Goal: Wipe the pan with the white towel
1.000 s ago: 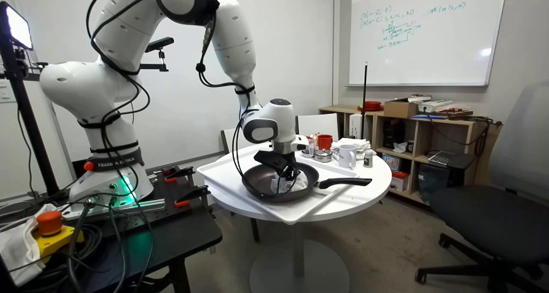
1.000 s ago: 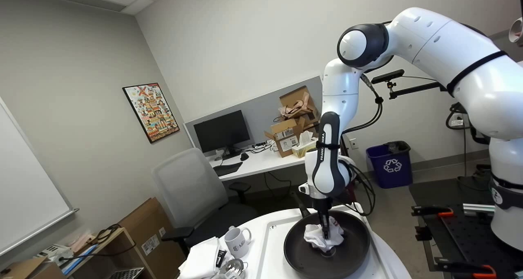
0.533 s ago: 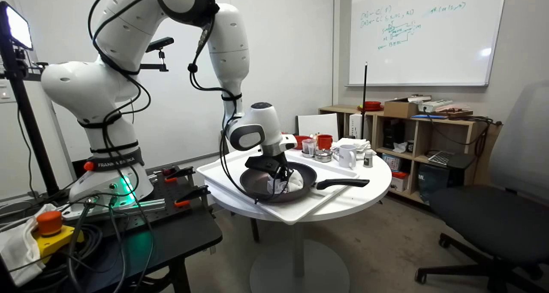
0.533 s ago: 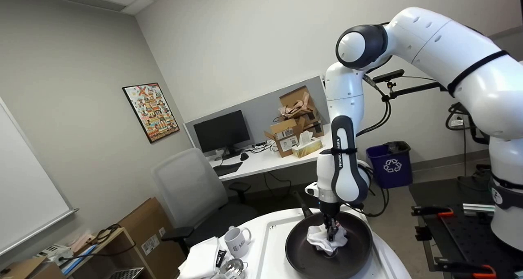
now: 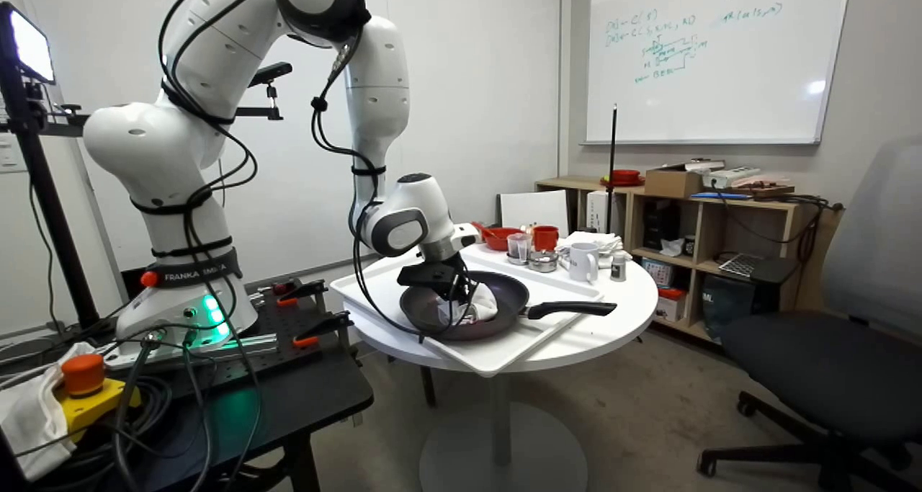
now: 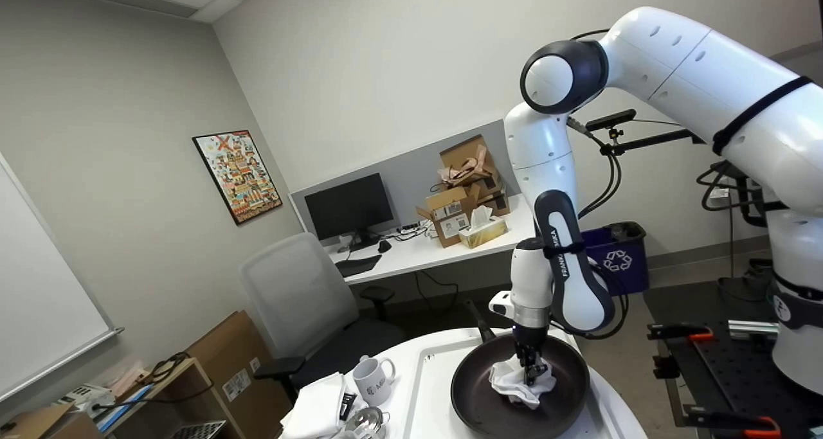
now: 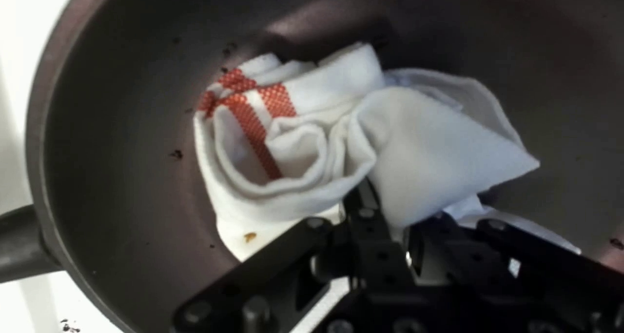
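Note:
The white towel [image 7: 429, 147] has red stripes and lies bunched inside the dark pan [image 7: 122, 143]. It also shows in both exterior views [image 5: 484, 303] [image 6: 510, 378]. My gripper [image 7: 395, 211] is shut on the towel, with a fold of cloth between the fingers; the fingertips are mostly hidden by cloth. In both exterior views the gripper [image 5: 461, 297] [image 6: 532, 369] points down into the pan and is tilted. The towel rests on the pan floor. Dark crumbs [image 7: 176, 154] lie on the pan floor, and a brown spot [image 7: 250, 237] is on the towel.
The pan stands on a white tray [image 5: 374, 283] on a round white table [image 5: 627, 312]. Its black handle [image 5: 569, 308] sticks out over the tray edge. A white mug [image 6: 373, 381], folded white cloths [image 6: 315, 407], a red cup [image 5: 545, 238] and a red bowl [image 5: 498, 241] stand beyond the tray.
My gripper and the towel have moved across the pan towards the robot base, and the wrist has tilted. The pan has shifted slightly the same way. The towel has stayed in the gripper.

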You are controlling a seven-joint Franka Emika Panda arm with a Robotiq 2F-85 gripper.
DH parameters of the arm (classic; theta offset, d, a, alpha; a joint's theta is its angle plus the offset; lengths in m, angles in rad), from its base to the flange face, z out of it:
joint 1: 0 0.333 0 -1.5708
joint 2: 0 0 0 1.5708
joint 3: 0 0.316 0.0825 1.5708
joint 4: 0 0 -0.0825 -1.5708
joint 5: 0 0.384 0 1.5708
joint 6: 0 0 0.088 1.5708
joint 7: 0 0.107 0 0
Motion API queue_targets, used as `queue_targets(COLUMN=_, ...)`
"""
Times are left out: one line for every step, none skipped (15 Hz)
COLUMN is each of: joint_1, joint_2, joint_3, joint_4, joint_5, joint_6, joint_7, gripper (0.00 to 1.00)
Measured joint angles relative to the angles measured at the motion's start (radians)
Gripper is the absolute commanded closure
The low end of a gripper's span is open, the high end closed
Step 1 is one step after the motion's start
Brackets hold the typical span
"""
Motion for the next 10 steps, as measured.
queue_targets(joint_1=0.029, joint_2=-0.004, joint_3=-0.019, joint_4=-0.004, joint_5=0.0, joint_6=0.0, joint_7=0.007, gripper=0.97)
queue_targets(joint_1=0.056, joint_2=-0.009, joint_3=-0.037, joint_4=-0.01, joint_5=0.0, joint_6=0.0, joint_7=0.016, gripper=0.97)
queue_targets(joint_1=0.08, joint_2=-0.013, joint_3=-0.051, joint_4=-0.016, joint_5=0.0, joint_6=-0.001, joint_7=0.025, gripper=0.97)
queue_targets(joint_1=0.1, joint_2=-0.019, joint_3=-0.061, joint_4=-0.023, joint_5=0.0, joint_6=-0.007, joint_7=0.038, gripper=0.97)
queue_targets(joint_1=0.114, joint_2=-0.026, joint_3=-0.064, joint_4=-0.028, joint_5=0.0, joint_6=-0.017, joint_7=0.051, gripper=0.97)
queue_targets(joint_1=0.123, joint_2=-0.033, joint_3=-0.063, joint_4=-0.034, joint_5=0.0, joint_6=-0.032, joint_7=0.061, gripper=0.97)
queue_targets(joint_1=0.129, joint_2=-0.041, joint_3=-0.058, joint_4=-0.039, joint_5=0.0, joint_6=-0.051, joint_7=0.072, gripper=0.97)
queue_targets(joint_1=0.133, joint_2=-0.049, joint_3=-0.05, joint_4=-0.043, joint_5=0.0, joint_6=-0.073, joint_7=0.081, gripper=0.97)
queue_targets(joint_1=0.135, joint_2=-0.058, joint_3=-0.041, joint_4=-0.047, joint_5=0.0, joint_6=-0.096, joint_7=0.09, gripper=0.97)
queue_targets(joint_1=0.135, joint_2=-0.066, joint_3=-0.028, joint_4=-0.049, joint_5=0.0, joint_6=-0.122, joint_7=0.096, gripper=0.97)
